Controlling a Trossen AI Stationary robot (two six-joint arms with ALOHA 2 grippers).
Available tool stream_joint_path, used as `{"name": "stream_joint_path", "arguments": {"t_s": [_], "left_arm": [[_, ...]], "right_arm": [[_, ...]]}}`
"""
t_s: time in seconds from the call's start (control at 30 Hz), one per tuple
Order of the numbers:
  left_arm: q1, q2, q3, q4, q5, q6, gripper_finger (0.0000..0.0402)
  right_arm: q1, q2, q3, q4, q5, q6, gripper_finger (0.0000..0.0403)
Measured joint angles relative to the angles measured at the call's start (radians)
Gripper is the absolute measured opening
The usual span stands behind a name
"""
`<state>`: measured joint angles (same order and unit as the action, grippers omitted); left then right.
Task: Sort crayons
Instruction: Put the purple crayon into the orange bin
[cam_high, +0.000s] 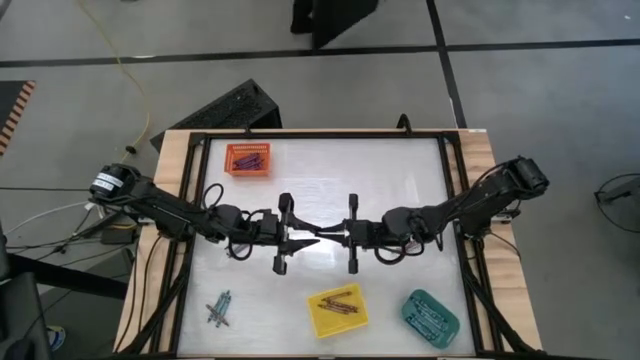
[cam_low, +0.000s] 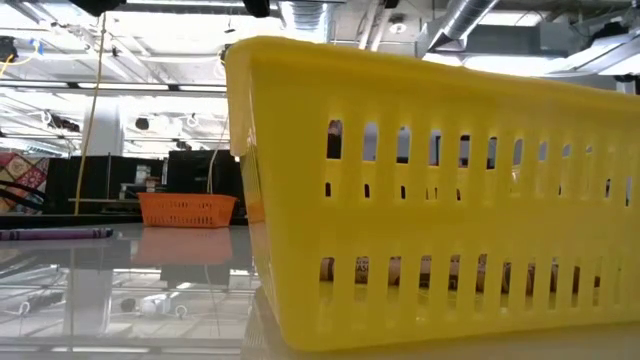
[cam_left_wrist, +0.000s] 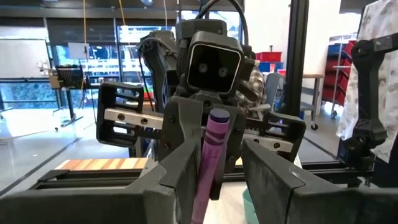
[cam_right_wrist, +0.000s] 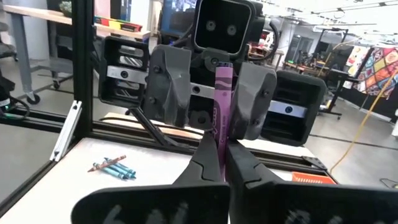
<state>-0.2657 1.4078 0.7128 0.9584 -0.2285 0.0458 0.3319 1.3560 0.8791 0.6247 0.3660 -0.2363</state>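
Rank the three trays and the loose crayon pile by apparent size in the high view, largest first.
1. Yellow tray and teal tray: they look alike, so no ranking between them.
2. Orange tray, slightly smaller.
3. Loose crayon pile, smallest.

both arms are dark, nearly black, built of chunky jointed segments with loops of black cable running along them, and the left arm (cam_high: 160, 207) carries a pale, whitish cylinder with a dark label near its base while the right arm (cam_high: 480, 200) ends at a bulky black shoulder block. each wrist has a wide black crossbar set square to the arm, with a silvery metal rail and small screws along it. above each set of jaws sits a boxy dark camera housing with a rounded-corner face and two small round lenses, and the fingers are matte dark wedges that narrow to the tips.
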Motion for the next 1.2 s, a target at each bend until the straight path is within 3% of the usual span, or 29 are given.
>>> {"name": "stream_joint_path", "arguments": {"t_s": [0.27,0.6,0.83,1.07,1.2], "left_arm": [[0.0,0.0,0.0,0.002,-0.009,0.002,0.0108],[0.0,0.0,-0.001,0.001,-0.012,0.041,0.0017],[-0.003,0.001,-0.002,-0.014,-0.013,0.066,0.0008],[-0.003,-0.032,-0.003,-0.09,-0.023,0.115,0.0005],[0.009,-0.108,-0.002,-0.233,-0.066,0.163,0.0005]], "right_arm": [[0.002,-0.002,0.0,-0.011,0.003,0.003,0.0],[0.003,-0.002,0.0,-0.021,0.003,0.012,0.0],[0.003,-0.003,0.001,-0.06,0.003,0.043,0.0004],[-0.005,-0.003,0.002,-0.155,0.077,0.132,0.0069],[-0.008,-0.003,0.002,-0.223,0.135,0.171,0.0116]]}}
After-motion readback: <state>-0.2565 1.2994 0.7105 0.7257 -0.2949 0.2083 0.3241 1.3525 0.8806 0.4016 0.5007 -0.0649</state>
